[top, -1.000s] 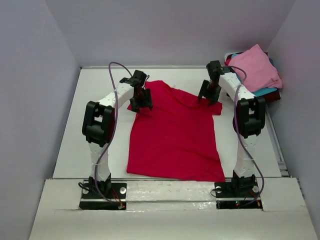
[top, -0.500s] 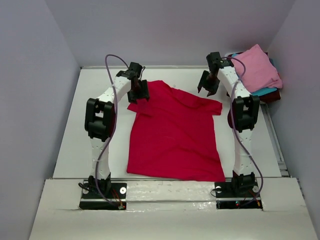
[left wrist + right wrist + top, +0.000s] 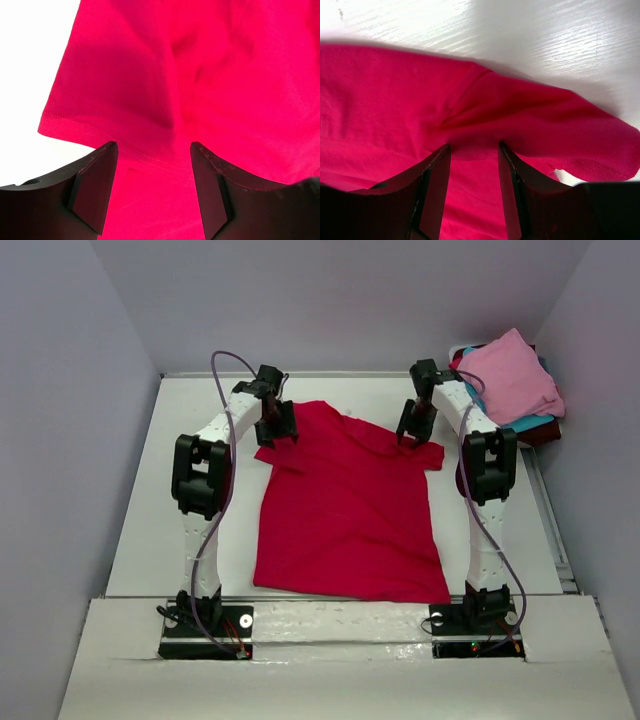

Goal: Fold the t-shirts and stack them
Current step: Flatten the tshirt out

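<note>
**Red shirt flat on table, both grippers at its sleeves**

Left gripper (image 3: 276, 432): Lowered onto the red shirt (image 3: 350, 510) at the shirt's left sleeve. Jaws set wide. In the wrist view the two dark fingers (image 3: 92, 192) stand apart, with the stitched sleeve hem running across the gap between their tips. The cloth there lies mostly flat, with one soft crease running away beyond the tips. Nothing is pinched between the jaws.

Right gripper (image 3: 414, 433): Lowered at the shirt's right sleeve, near the shoulder. Jaws parted, with a narrower gap than on the left. In the wrist view a raised ridge of red cloth is bunched just beyond the fingers (image 3: 434, 195) and runs off to one side as a rounded fold. Bare table (image 3: 545, 30) shows past that fold. Whether the tips press into the cloth cannot be told.

Red shirt: Spread out between the two grippers, its body reaching from them back toward the arm bases. The lower hem lies close to the bases.

Pile: Beyond and to the outer side of the right gripper, well apart from it. A pink shirt (image 3: 515, 375) lies on top, with a teal shirt (image 3: 532, 422) edge beneath it and a maroon shirt (image 3: 548, 433) edge lowest.
</note>
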`<state>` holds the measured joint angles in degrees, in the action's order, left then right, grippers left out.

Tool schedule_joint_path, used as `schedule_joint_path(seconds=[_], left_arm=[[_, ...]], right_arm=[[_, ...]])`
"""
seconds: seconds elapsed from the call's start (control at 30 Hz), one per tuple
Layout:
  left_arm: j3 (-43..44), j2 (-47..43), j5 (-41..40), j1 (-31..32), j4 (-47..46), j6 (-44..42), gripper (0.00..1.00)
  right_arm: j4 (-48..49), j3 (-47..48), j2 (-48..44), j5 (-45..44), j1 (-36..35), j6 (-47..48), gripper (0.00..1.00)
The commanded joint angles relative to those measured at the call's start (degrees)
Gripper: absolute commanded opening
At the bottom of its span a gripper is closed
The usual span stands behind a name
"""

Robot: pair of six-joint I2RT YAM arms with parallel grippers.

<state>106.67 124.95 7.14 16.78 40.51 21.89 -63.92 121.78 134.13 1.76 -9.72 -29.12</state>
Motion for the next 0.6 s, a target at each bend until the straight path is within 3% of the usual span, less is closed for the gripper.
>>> schedule_joint_path(seconds=[0.0,0.17,0.4,0.5,0.57], left_arm=[[2.31,0.12,1.21,-0.16,0.62,-0.62,0.71],[1.87,0.47,1.3,-0.16,0.71,-1.15,0.71],[1.08,1.26,1.48,-0.16,0.53,-1.5,0.7],[0.99,1.35,1.65,-0.16,0.62,-1.67,0.7],[0.73,1.27,1.48,0.36,0.62,-1.76,0.7]], right_arm=[[0.37,1.45,-1.06,1.67,0.4,0.65,0.48],[0.29,2.59,-0.71,1.32,0.4,1.0,0.37],[0.2,3.2,0.35,0.88,0.4,1.0,0.07],[-1.02,4.25,0.61,0.79,0.4,1.0,0.08],[-1.73,4.7,0.61,1.4,0.4,1.17,0.2]])
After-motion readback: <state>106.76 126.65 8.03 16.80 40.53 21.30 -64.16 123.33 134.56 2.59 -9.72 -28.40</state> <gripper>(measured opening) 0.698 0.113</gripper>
